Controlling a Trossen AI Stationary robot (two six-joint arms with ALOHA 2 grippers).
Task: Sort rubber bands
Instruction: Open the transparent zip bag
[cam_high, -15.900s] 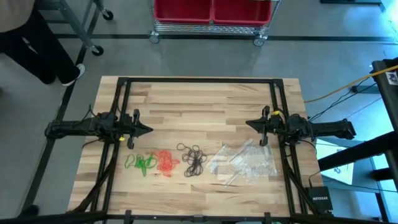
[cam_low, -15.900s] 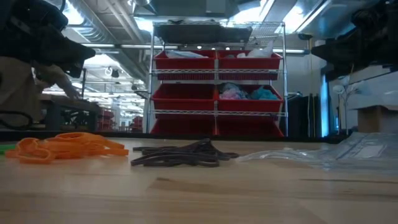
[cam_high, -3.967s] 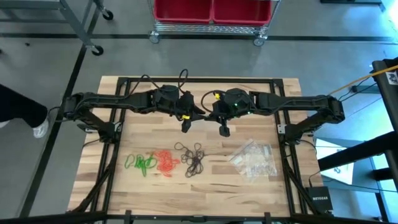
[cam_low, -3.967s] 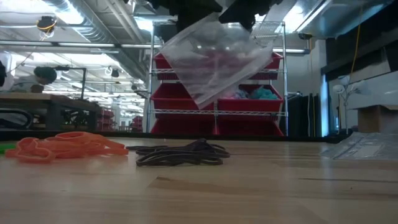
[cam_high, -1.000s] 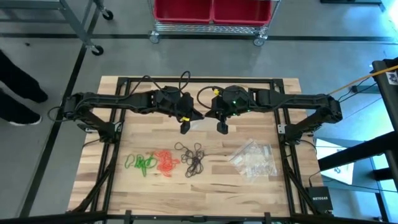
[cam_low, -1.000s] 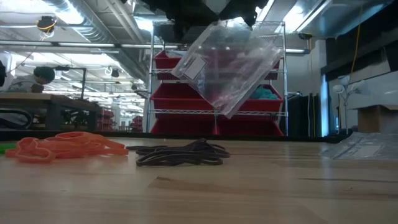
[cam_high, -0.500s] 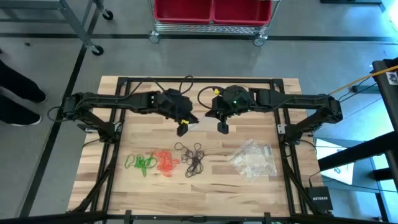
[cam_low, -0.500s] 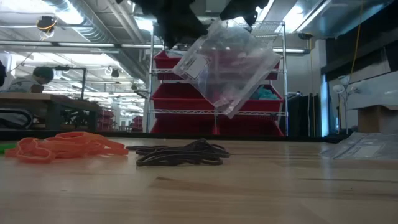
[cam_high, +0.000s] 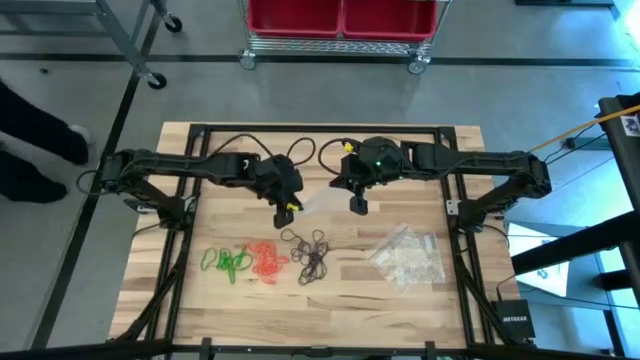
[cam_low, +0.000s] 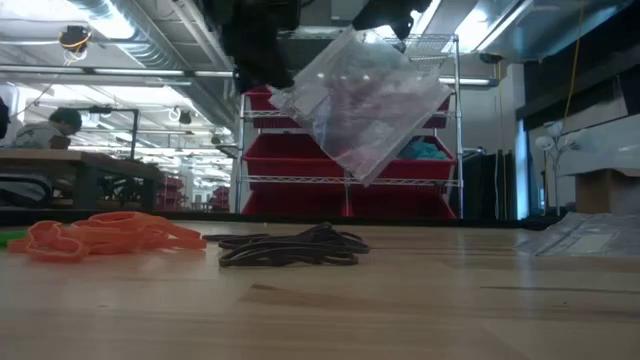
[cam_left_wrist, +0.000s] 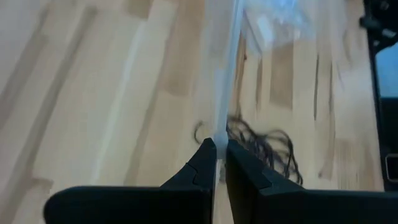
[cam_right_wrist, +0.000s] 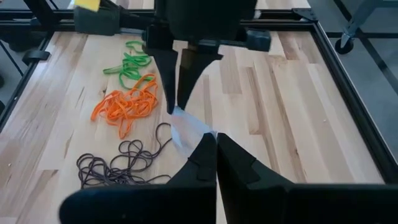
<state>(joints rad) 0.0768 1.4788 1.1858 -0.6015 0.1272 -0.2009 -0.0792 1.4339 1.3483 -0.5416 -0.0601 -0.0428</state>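
Observation:
Three heaps of rubber bands lie on the wooden table: green (cam_high: 228, 262), orange (cam_high: 266, 260) and black (cam_high: 310, 256). Above the table's middle a clear plastic bag (cam_low: 360, 100) hangs between my two grippers. My left gripper (cam_high: 285, 209) is shut on the bag's left side and tips steeply down. My right gripper (cam_high: 358, 206) is shut on its right side. The black heap (cam_right_wrist: 124, 165) lies just nearer than the bag. In the right wrist view my left gripper's fingers (cam_right_wrist: 176, 93) point down at the bag (cam_right_wrist: 186, 127). My left gripper pinches a thin edge of the bag (cam_left_wrist: 221, 121) between its two fingers, slanting down from the table's left. The bag is lifted clear of the table. My right gripper pinches the bag's upper corner (cam_low: 372, 38) between its two fingers, slanting down from the table's right. The bag hangs tilted below it, clear of the table.
A pile of more clear bags (cam_high: 408, 258) lies at the table's near right. A black frame (cam_high: 320, 130) runs round the tabletop. A wire rack with red bins (cam_low: 345, 140) stands beyond the far edge. A person's legs (cam_high: 35, 140) show left of the table.
My left gripper has tipped steeply downward and shifted a little down and toward the table's left, still shut on the bag. The bag's left side has swung with it and the bag has tilted, while my right gripper kept still.

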